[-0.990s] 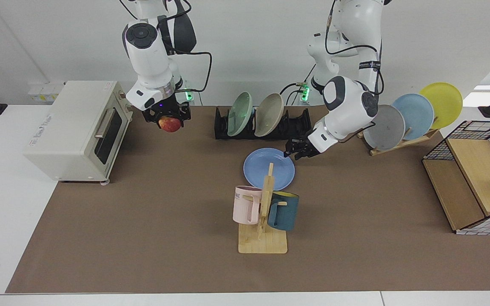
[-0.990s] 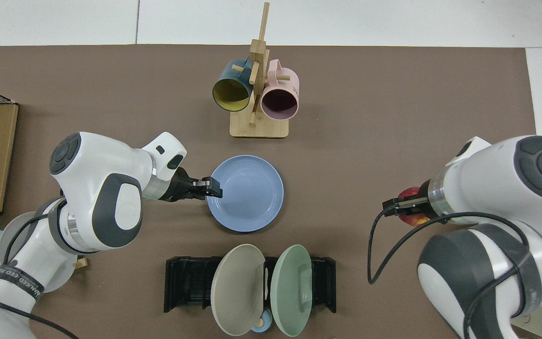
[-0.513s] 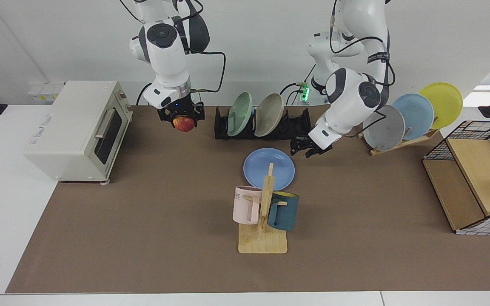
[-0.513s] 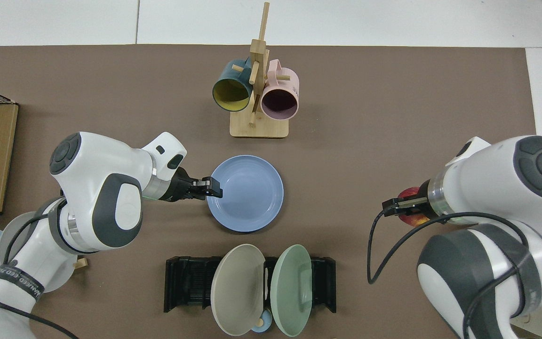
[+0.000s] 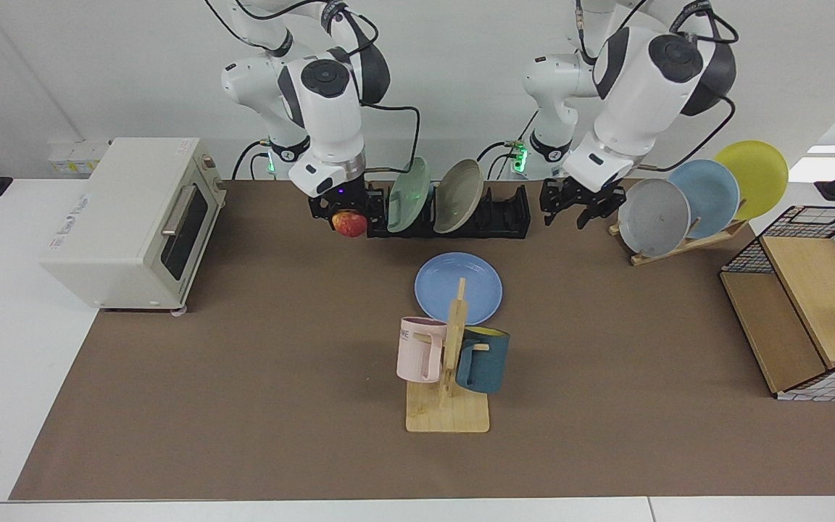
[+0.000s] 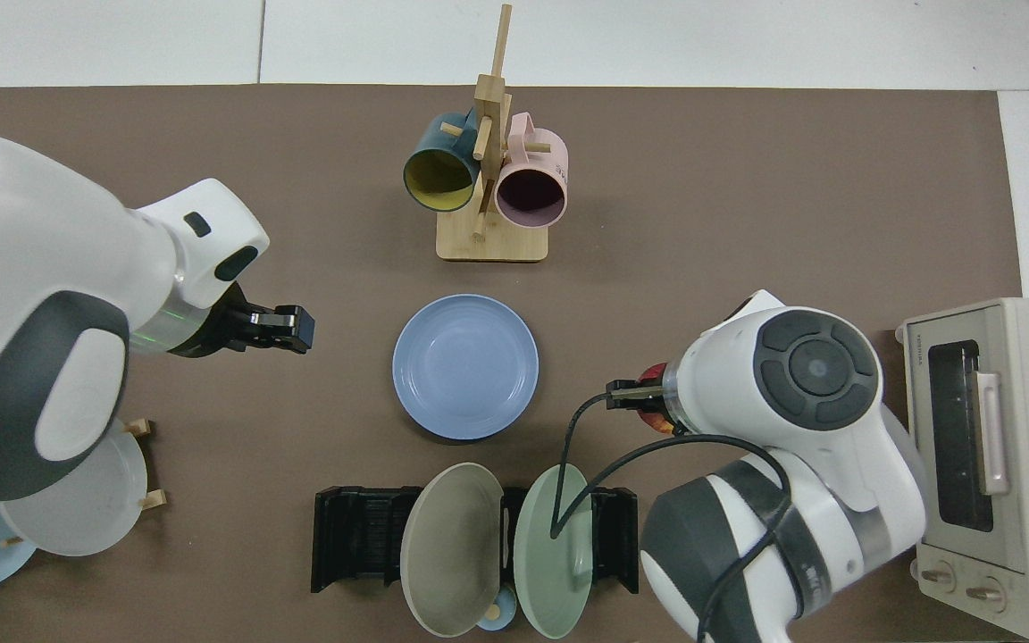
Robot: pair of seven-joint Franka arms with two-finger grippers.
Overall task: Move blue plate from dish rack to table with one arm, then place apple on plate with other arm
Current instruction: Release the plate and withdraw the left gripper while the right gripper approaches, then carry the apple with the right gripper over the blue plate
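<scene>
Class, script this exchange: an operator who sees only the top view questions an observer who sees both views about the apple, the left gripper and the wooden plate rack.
Operator: Is the apple gripped? I see only a red sliver.
Observer: Yes. The apple shows whole, clamped in the right gripper, above the mat.
Operator: Is the left gripper down on the mat?
Observer: No. The left gripper hangs open and empty, well above it.
Operator: Only two plates in the wooden plate rack?
Observer: Three: the wooden plate rack also holds a yellow plate.
</scene>
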